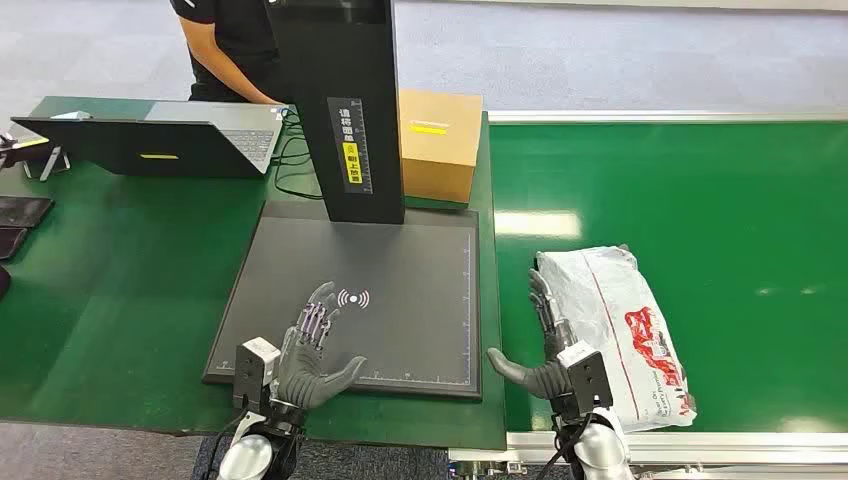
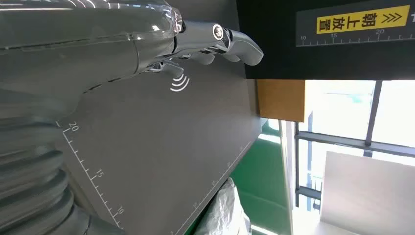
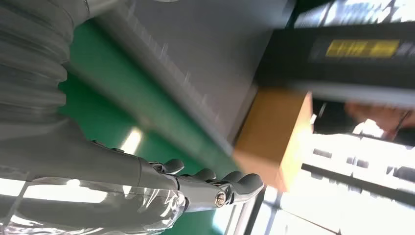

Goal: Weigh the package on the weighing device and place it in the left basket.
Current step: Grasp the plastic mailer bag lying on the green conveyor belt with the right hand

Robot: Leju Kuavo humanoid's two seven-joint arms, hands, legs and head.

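My left hand (image 1: pixel 312 352) hovers over the near edge of the weighing device (image 1: pixel 400 290), fingers spread apart and holding nothing, thumb out to the right. The fingertips lie just short of the small wireless mark (image 1: pixel 352 298) printed on the dark plate. My right hand (image 1: pixel 545 345) hovers above the green conveyor belt (image 1: pixel 720 180); its fingers are straight and apart, set along the package's left side, and I cannot tell whether they touch it. It grips nothing.

At the far left, an open laptop (image 1: pixel 150 140) sits on the green table (image 1: pixel 110 290), with a person (image 1: pixel 230 45) behind it. The weighing device's black upright column (image 1: pixel 345 100) rises from the far edge of the plate, and a brown cardboard box (image 1: pixel 438 145) stands just to its right. The package, a white plastic mailer with red print, lies flat on the belt, just right of the device, with its long side running near to far.
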